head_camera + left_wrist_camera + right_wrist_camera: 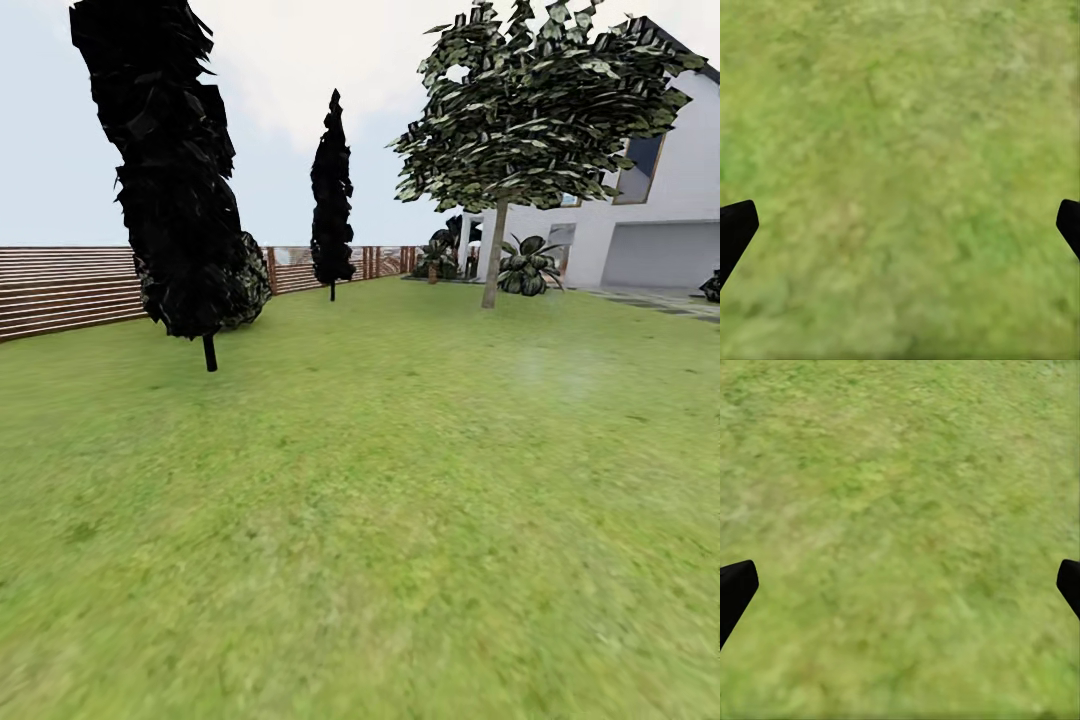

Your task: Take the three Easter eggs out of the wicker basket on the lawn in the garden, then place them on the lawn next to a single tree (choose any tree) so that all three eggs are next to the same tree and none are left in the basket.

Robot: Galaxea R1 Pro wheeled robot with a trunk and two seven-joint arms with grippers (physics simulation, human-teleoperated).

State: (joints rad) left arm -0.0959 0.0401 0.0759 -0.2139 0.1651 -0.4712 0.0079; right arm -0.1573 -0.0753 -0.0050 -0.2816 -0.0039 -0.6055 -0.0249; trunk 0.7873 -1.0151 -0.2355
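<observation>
**Open grass ahead, both grippers spread above bare turf**

The lawn [400,520] takes up the whole lower part of the head view, mottled bright green and running out to the far edge of the garden; above it is pale sky. At about 10 o'clock stands a big near-black tree [170,170] on a thin dark stem, with a dark bush [250,285] just behind it; a second, slimmer black tree [332,195] rises near 12 o'clock. The tree [530,110] with the pale straight trunk and speckled jagged leaves stands at about 1 o'clock, in front of the white house [660,220] (its grey garage door is at 3 o'clock). A brown slatted fence [60,290] runs along from 9 o'clock toward the middle; small leafy plants [525,268] sit by the house wall.

The left gripper [900,232] hangs over grass, its dark fingertips [735,229] far apart, released and holding nothing; the right gripper [900,592] is spread the same way over grass.
</observation>
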